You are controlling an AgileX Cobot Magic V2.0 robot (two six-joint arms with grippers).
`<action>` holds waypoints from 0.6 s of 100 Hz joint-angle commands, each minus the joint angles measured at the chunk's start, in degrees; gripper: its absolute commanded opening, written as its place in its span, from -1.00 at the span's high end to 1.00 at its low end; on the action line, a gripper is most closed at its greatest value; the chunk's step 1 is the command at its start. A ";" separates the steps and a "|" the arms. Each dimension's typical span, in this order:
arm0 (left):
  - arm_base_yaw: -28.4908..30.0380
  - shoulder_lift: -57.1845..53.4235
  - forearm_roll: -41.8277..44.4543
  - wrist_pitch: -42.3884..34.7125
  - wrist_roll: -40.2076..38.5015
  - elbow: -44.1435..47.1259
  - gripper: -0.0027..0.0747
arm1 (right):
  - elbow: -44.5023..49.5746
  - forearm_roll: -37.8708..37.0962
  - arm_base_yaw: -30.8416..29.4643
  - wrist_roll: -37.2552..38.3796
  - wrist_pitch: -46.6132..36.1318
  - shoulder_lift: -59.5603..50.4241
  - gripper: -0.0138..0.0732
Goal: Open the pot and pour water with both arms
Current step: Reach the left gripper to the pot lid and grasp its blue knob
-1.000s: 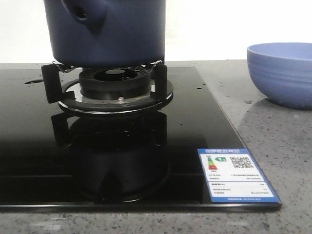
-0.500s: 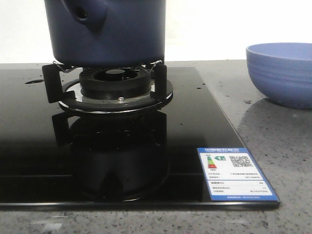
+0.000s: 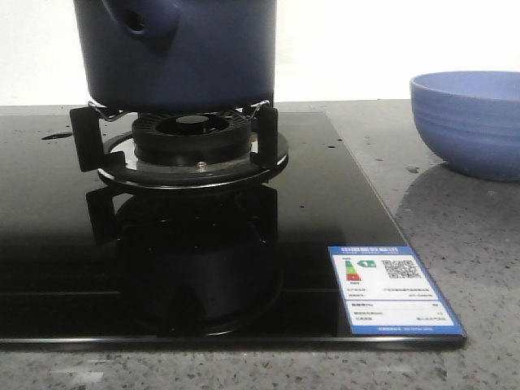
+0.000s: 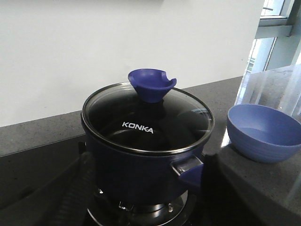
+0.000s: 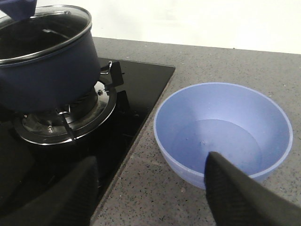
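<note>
A grey speckled counter (image 3: 455, 211) is seen beneath a white wall (image 4: 70, 52), with a window (image 4: 275, 28) at one side. A black glass hob (image 3: 49, 236) is set into the counter, carrying a blue energy label (image 3: 394, 290). The pot (image 4: 141, 162) is seated on the burner support (image 3: 195, 150), closed by a glass lid (image 4: 148, 120) with a blue knob (image 4: 151, 84). A light blue bowl (image 5: 223, 132) is placed on the counter beside the hob. The right gripper (image 5: 150, 193) is held wide apart, empty, one fingertip (image 5: 235, 188) before the bowl. Whether the left gripper (image 4: 89, 188) is parted cannot be told.
</note>
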 commanded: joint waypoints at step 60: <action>-9.50 31.31 -0.39 -15.36 1.91 -19.80 -0.30 | -2.18 0.33 0.12 -0.80 -4.17 0.66 -0.35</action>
